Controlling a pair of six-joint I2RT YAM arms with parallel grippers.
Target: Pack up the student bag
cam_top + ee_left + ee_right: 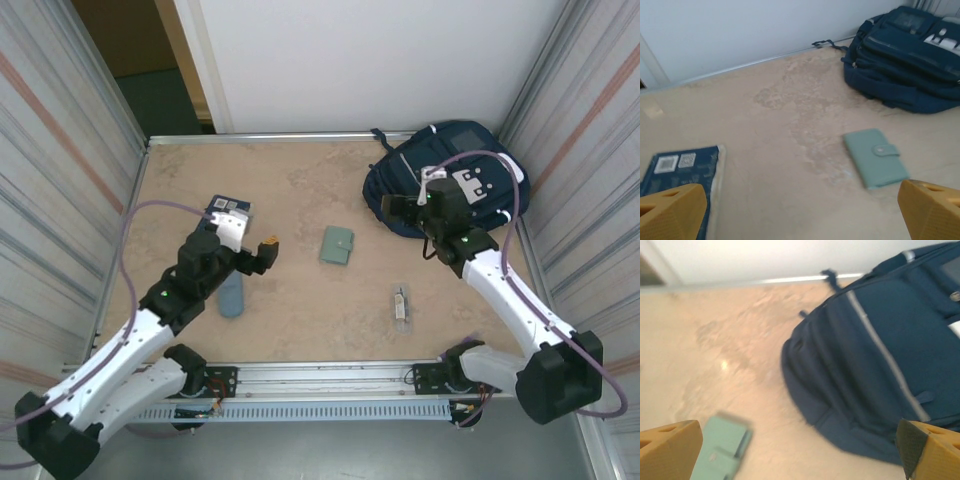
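Student bag [880, 365] just ahead of the wide-open right jaws

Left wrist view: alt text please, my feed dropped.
A navy student bag lies at upper right on a table, a mint-green wallet nearer, right of centre. A blue booklet with QR codes sits lower left; the left end effector is open, empty.
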